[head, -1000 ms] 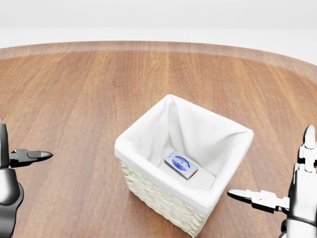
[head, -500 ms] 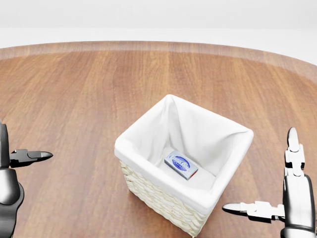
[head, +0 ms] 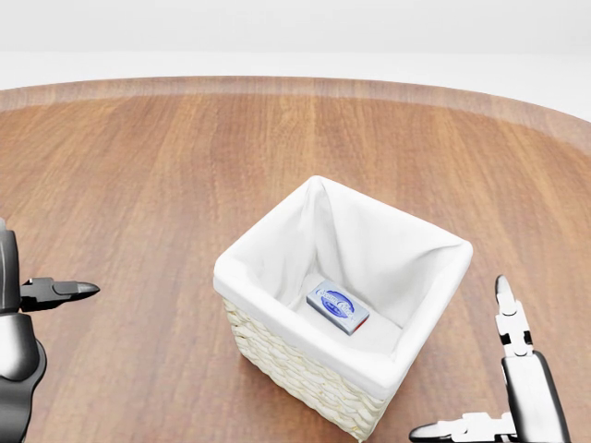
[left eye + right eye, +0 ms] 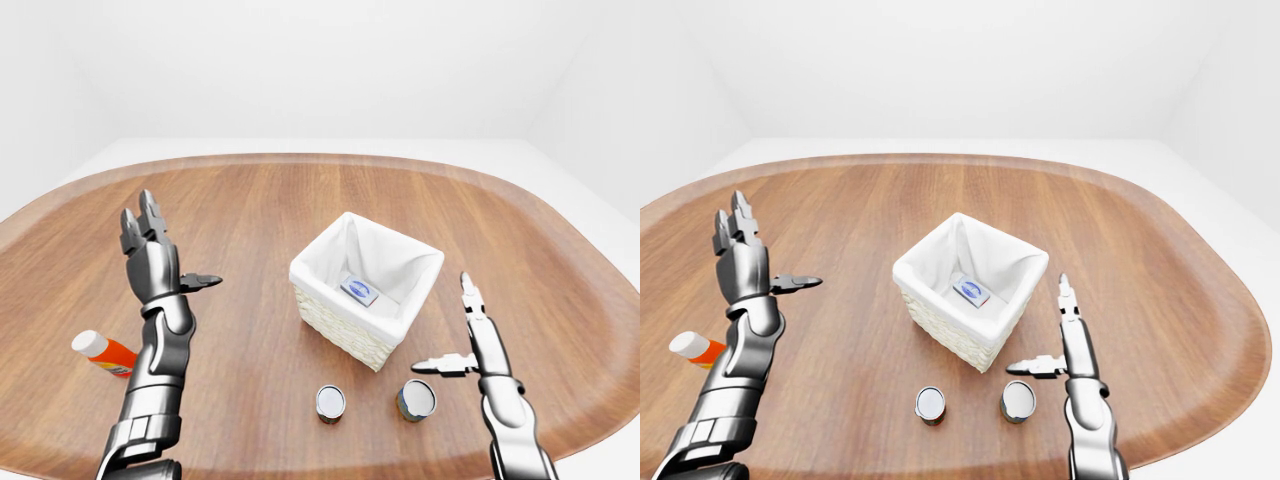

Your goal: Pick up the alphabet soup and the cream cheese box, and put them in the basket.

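Already inside the basket the cream cheese box (both hands empty, fingers spread)

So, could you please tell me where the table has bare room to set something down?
The table is bare above the basket and between the basket and the left hand. It is crowded below the basket: two cans beside the right hand.
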{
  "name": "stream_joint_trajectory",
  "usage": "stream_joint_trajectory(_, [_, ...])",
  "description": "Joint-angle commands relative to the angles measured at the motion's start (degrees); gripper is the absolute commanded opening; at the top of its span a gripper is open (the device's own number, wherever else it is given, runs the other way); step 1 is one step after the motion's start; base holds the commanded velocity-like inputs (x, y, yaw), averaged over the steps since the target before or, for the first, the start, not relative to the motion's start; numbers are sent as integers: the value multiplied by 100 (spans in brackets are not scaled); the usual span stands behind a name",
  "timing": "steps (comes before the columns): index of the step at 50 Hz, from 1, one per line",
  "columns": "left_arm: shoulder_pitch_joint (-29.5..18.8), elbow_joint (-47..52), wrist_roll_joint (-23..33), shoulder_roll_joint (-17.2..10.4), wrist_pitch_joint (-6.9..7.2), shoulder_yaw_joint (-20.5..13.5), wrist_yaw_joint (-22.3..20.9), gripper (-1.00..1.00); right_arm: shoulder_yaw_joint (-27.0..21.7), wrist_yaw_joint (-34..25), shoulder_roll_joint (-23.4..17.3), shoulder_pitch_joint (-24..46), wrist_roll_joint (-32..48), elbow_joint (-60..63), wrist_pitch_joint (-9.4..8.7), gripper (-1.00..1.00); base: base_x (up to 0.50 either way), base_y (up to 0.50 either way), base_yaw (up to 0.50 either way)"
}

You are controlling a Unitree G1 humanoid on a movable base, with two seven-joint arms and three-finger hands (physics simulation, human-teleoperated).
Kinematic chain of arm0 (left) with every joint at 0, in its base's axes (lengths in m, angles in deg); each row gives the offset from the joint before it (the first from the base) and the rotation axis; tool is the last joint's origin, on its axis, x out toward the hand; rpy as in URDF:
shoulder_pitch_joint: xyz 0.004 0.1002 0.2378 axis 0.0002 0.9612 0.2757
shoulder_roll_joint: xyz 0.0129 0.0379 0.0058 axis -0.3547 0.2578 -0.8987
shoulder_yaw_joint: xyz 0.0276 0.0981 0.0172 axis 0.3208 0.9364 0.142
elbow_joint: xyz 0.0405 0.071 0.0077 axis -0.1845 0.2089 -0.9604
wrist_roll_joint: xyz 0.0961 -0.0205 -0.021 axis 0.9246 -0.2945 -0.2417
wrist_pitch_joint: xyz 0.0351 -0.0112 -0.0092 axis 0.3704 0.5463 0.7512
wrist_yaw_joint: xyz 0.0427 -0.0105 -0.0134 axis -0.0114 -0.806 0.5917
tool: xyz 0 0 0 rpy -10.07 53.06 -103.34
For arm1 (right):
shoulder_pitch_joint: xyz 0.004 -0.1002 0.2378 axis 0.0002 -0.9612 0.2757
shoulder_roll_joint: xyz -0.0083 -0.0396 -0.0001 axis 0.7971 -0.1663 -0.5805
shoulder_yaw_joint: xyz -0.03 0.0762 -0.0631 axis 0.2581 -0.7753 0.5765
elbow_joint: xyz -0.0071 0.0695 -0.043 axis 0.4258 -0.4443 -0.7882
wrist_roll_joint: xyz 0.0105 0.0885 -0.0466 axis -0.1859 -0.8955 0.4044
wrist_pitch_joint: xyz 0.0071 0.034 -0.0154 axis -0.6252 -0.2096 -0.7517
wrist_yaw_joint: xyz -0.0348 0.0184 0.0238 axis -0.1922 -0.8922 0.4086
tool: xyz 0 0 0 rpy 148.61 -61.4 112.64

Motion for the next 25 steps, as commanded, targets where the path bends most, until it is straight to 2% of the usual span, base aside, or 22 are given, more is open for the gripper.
stream_joint_trajectory(1, [-20, -52, 11, -6, 0, 17, 9, 100, -102, -315, -37, -190, 157, -119, 0, 100, 0, 0, 0])
stream_joint_trajectory(14, [-23, -62, 44, -2, 0, 24, 21, 100, -394, -316, -46, -303, 185, -383, 0, 100, 0, 0, 0])
stream_joint_trajectory(19, [-10, -10, 36, 3, 0, 20, -10, 100, -357, -517, -72, -394, 265, -534, 0, 100, 0, 0, 0])
stream_joint_trajectory(22, [-1, -16, 34, 3, 0, 16, 2, 100, -351, -830, 5, -536, 60, -254, 0, 100, 0, 0, 0])
stream_joint_trajectory(25, [-14, -55, 37, -3, 0, 19, 19, 100, -356, -794, -19, -494, 309, -473, 0, 100, 0, 0, 0])
